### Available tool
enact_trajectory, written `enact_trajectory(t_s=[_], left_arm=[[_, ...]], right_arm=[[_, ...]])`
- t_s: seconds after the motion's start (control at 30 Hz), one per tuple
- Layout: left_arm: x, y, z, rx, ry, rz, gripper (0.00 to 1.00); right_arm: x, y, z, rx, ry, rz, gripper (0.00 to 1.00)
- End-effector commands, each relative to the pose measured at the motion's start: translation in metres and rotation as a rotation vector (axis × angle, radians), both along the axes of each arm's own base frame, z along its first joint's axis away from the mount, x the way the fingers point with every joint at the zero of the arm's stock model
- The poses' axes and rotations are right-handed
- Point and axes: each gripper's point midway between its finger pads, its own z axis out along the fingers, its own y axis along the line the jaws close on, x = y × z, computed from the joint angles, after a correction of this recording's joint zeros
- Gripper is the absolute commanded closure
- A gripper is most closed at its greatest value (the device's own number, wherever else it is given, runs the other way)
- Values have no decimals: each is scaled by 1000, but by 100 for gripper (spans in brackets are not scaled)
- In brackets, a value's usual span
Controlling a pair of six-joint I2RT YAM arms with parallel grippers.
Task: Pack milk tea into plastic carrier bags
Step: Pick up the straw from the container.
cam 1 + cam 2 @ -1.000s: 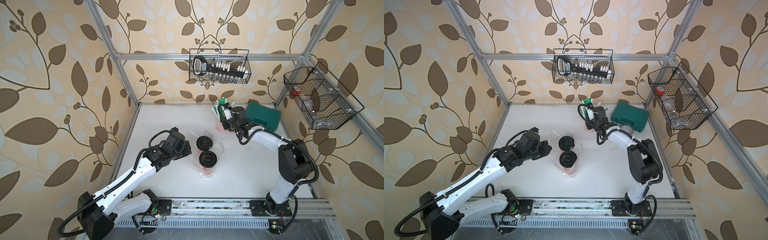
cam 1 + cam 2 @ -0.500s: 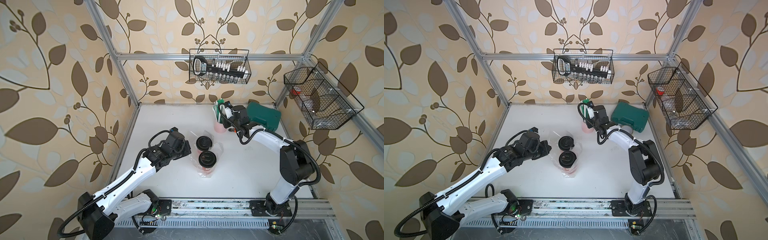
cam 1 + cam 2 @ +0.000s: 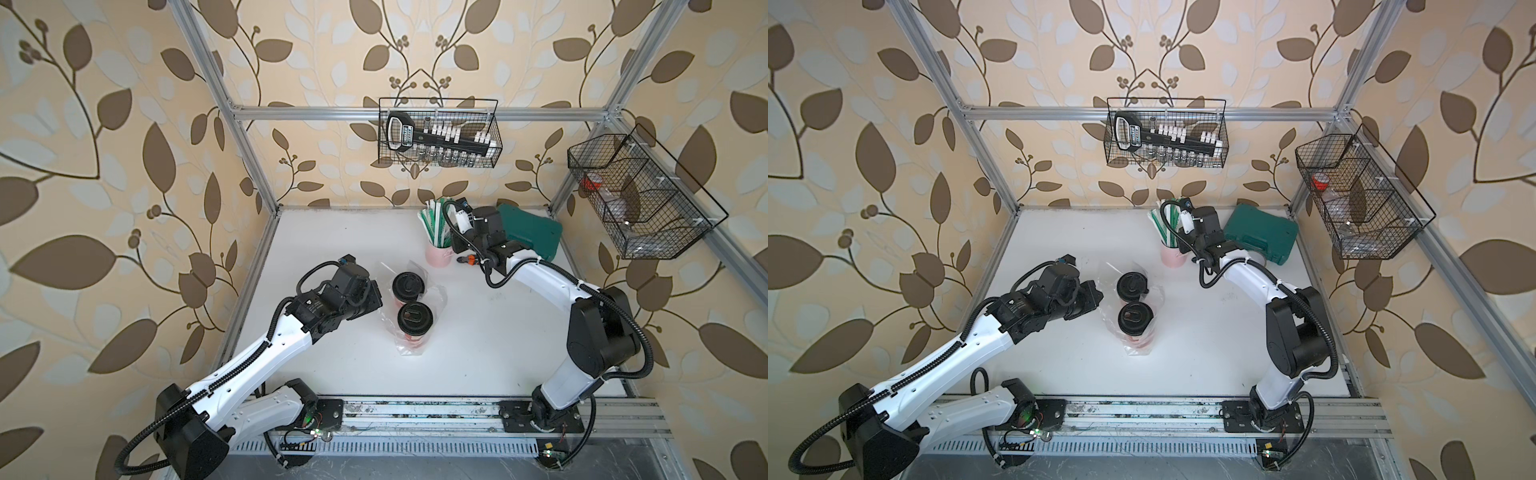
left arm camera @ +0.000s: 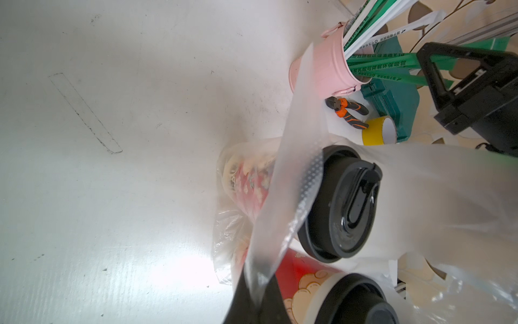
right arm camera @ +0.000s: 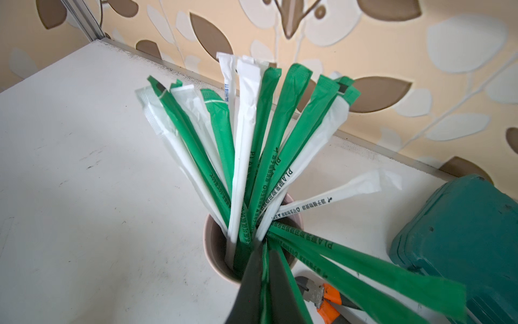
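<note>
Both milk tea cups point(image 3: 409, 286) stand upright inside the clear bag point(image 3: 436, 296), mid tabletop point(image 3: 478, 353). Left hand point(image 4: 253, 297) clamped on a bag handle strip. Right hand point(image 5: 265, 280) pinched on a green straw point(image 5: 265, 249) in the pink cup point(image 3: 439, 255). Probably left: straw in, handles gathered. Green case point(image 3: 530, 235) and pliers point(image 4: 347, 112) nearby, not obstructing.
</note>
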Motion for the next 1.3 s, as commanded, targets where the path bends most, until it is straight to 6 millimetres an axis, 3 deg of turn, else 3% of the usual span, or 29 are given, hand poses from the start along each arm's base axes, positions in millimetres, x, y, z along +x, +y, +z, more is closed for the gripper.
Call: enact_trajectory(t_s=[0.0, 0.47, 0.77, 1.07, 1.27], left_arm=[[7, -1, 13, -24, -26, 16, 100], [7, 0, 12, -28, -29, 19, 100], [7, -2, 12, -34, -27, 15, 100], [7, -1, 11, -35, -28, 16, 100], [7, -1, 11, -36, -28, 17, 100]], right_arm=[[-1, 3, 40, 29, -54, 29, 92], [0, 7, 49, 40, -16, 40, 92], [-8, 1, 76, 43, -54, 30, 93], [-9, -1, 86, 45, -54, 36, 95], [-17, -6, 110, 49, -86, 33, 96]])
